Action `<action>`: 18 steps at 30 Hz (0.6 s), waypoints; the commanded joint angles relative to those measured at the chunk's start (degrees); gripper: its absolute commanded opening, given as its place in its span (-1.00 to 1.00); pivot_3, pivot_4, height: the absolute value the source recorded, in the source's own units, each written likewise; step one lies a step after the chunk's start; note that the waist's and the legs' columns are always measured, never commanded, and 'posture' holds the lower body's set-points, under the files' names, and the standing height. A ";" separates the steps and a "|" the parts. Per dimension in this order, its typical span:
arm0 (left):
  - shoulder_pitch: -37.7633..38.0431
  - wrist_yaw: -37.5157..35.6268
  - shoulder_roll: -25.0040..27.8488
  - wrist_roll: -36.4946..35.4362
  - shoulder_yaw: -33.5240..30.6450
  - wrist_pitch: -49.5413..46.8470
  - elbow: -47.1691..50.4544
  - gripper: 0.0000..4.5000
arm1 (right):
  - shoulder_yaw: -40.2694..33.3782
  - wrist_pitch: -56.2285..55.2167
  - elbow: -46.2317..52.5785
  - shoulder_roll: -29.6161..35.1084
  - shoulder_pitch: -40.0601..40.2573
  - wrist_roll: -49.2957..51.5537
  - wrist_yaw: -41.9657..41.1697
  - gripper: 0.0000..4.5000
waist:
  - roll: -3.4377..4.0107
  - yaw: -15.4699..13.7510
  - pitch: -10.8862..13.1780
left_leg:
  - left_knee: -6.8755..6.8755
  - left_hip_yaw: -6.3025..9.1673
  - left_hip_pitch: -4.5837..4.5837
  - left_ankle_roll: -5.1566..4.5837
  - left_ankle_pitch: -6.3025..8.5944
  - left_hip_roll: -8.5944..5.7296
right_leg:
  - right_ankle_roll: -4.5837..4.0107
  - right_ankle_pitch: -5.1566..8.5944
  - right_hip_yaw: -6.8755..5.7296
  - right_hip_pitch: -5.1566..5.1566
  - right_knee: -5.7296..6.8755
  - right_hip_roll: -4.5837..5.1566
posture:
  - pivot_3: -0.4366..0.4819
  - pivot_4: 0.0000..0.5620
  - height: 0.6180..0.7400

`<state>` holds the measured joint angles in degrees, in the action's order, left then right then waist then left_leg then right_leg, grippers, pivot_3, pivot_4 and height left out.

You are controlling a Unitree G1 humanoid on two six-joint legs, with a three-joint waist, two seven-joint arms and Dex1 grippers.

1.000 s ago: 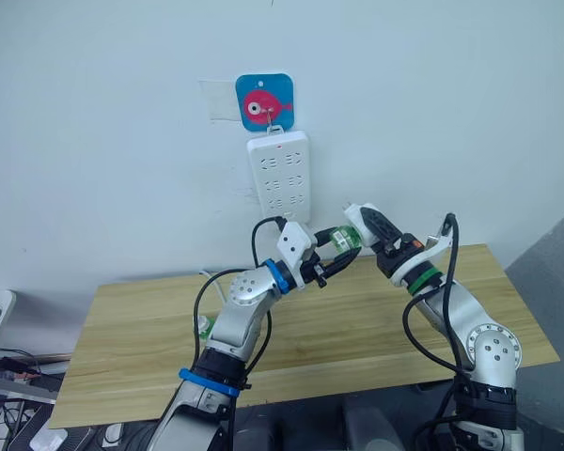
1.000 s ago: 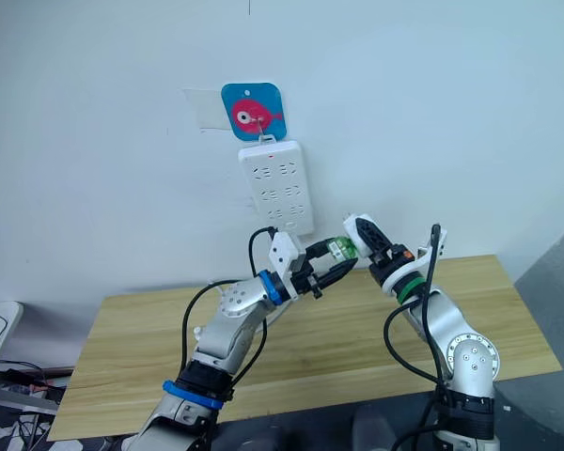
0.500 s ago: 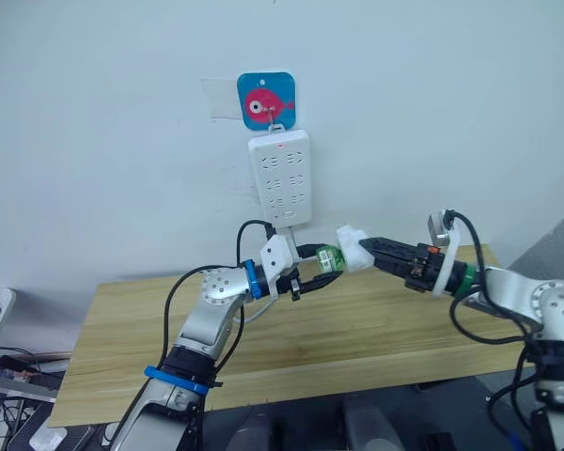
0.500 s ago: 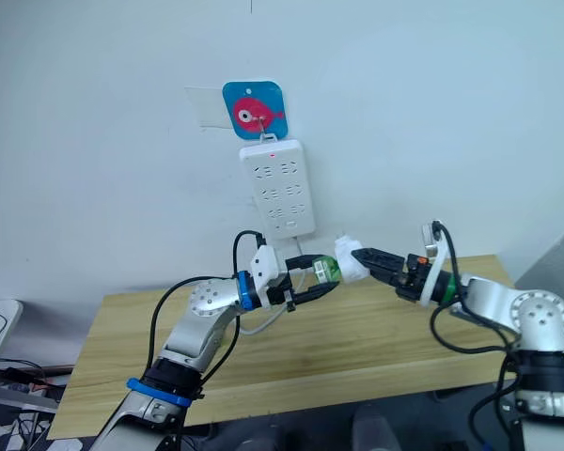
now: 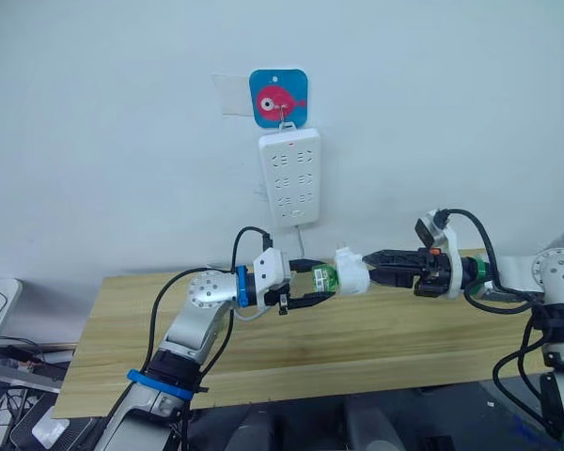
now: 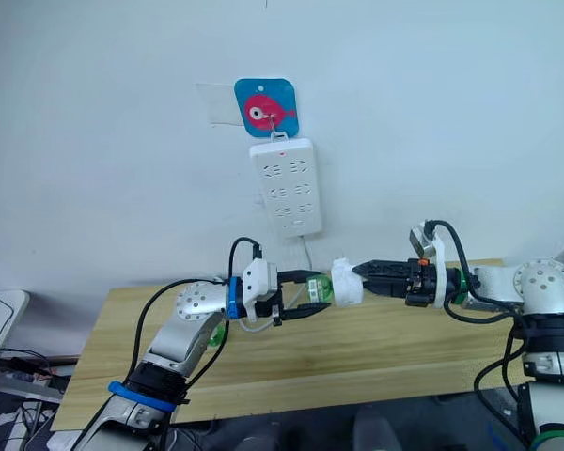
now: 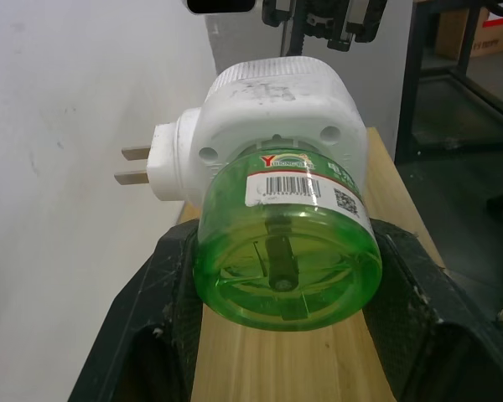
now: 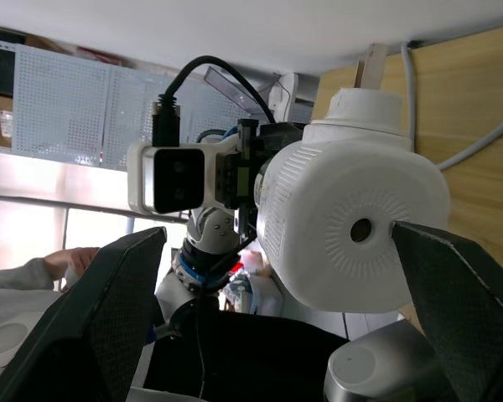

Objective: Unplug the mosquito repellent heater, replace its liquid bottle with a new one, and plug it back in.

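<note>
Green and translucent, the liquid bottle sits screwed into the mosquito repellent heater, and the 2 are held as 1 piece in the air above the rear edge of the wooden table, about halfway along it and below the white power strip that hangs on the wall. The left gripper is clamped on the bottle, 1 finger pressed to each side of its body. The right gripper faces the heater's round flat top head-on; in its wrist view its 2 fingers stand spread, 1 clear of the white body, so it looks released rather than gripping. The joined piece's long axis runs level, parallel to the table's rear edge: bottle base toward the left arm, heater top toward the right arm, and each gripper is nearest its own end. The 2 metal prongs stick out sideways from that axis, toward the wall. The heater is unplugged, and I cannot tell whether this bottle is the used one or the fresh one. If bottle and heater are to turn against each other, the right fingers probably need to close on the heater first. Count: 1 heater, 1 bottle in plain sight, 2 prongs, 1 power strip.
</note>
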<state>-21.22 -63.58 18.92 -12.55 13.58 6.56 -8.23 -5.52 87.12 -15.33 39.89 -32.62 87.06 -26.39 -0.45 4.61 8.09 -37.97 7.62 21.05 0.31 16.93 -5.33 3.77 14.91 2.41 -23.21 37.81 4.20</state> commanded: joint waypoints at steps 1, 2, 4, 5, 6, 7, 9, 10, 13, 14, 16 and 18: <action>-1.12 -0.48 -1.10 -1.30 1.25 1.22 5.49 0.01 | 0.33 2.00 1.23 -0.83 -0.89 -2.62 -3.28 0.99 | 0.00 -0.05 0.00 | 0.00 0.00 0.01 0.00 0.00 0.00 | 0.00 0.00 0.00 0.00 -0.01 0.01 | -0.31 -0.46 1.00; -1.25 -0.73 -0.82 -1.49 1.06 1.04 5.76 0.01 | 0.28 2.23 1.01 -0.44 -1.07 -3.80 -4.14 0.99 | 0.00 -0.05 0.00 | 0.00 0.00 0.03 0.00 0.01 -0.01 | 0.00 0.00 0.00 -0.02 -0.02 0.02 | -0.31 -0.46 1.00; -1.30 -1.34 -0.27 -1.71 0.85 0.93 6.34 0.01 | -0.04 2.80 0.42 0.36 -1.47 -5.86 -6.08 0.99 | 0.00 -0.04 0.00 | 0.00 0.00 0.04 0.00 0.01 -0.01 | -0.01 0.00 0.00 -0.03 -0.03 0.03 | -0.31 -0.47 1.00; -1.23 -1.56 -0.12 -1.76 0.80 0.88 6.56 0.01 | -0.17 3.07 0.28 0.63 -1.64 -6.75 -7.02 0.99 | 0.00 -0.04 0.00 | 0.00 -0.01 0.03 0.00 0.02 -0.01 | -0.01 0.00 0.00 -0.03 -0.03 0.02 | -0.31 -0.48 1.00; -1.20 -1.72 -0.01 -1.80 0.76 0.87 6.73 0.01 | -0.30 3.35 0.13 0.90 -1.83 -7.67 -8.07 0.99 | 0.00 -0.04 0.00 | 0.00 0.00 0.03 0.00 0.02 -0.01 | -0.01 -0.01 0.00 -0.03 -0.03 0.03 | -0.31 -0.48 1.00; -1.17 -1.81 0.06 -1.87 0.71 0.81 6.91 0.01 | -0.39 3.58 0.03 1.12 -1.98 -8.59 -9.01 0.99 | 0.00 -0.08 0.00 | 0.00 0.00 0.04 0.00 0.02 -0.01 | -0.01 -0.01 0.00 -0.03 -0.03 0.02 | -0.31 -0.49 1.00; -1.19 -2.00 0.19 -2.11 0.75 0.61 7.40 0.01 | -0.34 3.75 0.19 1.35 -2.10 -10.59 -10.61 0.99 | 0.00 -0.11 0.00 | -0.01 0.00 0.05 0.01 0.02 -0.02 | -0.01 -0.01 -0.02 -0.03 -0.04 0.04 | -0.31 -0.50 1.00; -1.24 -2.04 0.17 -2.25 0.80 0.53 7.68 0.01 | -0.39 3.87 0.24 1.25 -2.17 -11.46 -11.25 0.99 | 0.00 -0.04 0.00 | -0.01 -0.03 0.04 0.00 0.02 -0.02 | -0.01 -0.01 -0.01 -0.03 -0.04 0.04 | -0.31 -0.50 1.00; -1.42 -2.17 -0.08 -2.45 0.98 0.14 8.42 0.01 | -0.52 4.02 0.41 0.70 -2.36 -13.60 -12.95 0.99 | 0.00 0.00 0.00 | 0.00 -0.03 0.03 0.00 0.02 -0.01 | -0.01 -0.01 -0.02 -0.03 -0.03 0.03 | -0.31 -0.51 1.00; -1.47 -2.15 -0.18 -2.45 1.05 0.03 8.58 0.01 | -0.64 4.10 0.34 0.45 -2.50 -14.10 -13.43 0.99 | 0.00 0.00 0.00 | 0.00 -0.02 0.03 0.01 0.02 -0.01 | -0.01 -0.01 -0.03 -0.04 -0.02 0.03 | -0.31 -0.51 1.00; -1.49 -2.11 -0.32 -2.39 1.09 0.02 8.66 0.01 | -0.96 4.72 0.36 0.03 -2.88 -14.67 -14.61 0.99 | -0.01 -0.01 0.00 | -0.01 -0.02 0.03 0.01 0.02 -0.01 | -0.01 -0.01 -0.03 -0.04 -0.02 0.03 | -0.31 -0.51 1.00; -1.49 -2.01 -0.42 -2.17 1.01 0.32 8.45 0.01 | -0.73 5.26 1.22 0.08 -2.85 -14.76 -15.78 0.99 | -0.01 -0.04 0.00 | -0.01 -0.02 0.04 0.01 0.02 -0.02 | -0.01 -0.02 -0.03 -0.04 -0.02 0.03 | -0.31 -0.51 1.00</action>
<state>-21.71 -65.71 18.78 -13.43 14.52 5.89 -2.45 -5.50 91.72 -15.78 39.83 -34.74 72.54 -40.47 -0.45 4.56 8.10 -37.98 7.61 21.09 0.32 16.95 -5.35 3.76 14.90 2.38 -23.24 37.78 4.23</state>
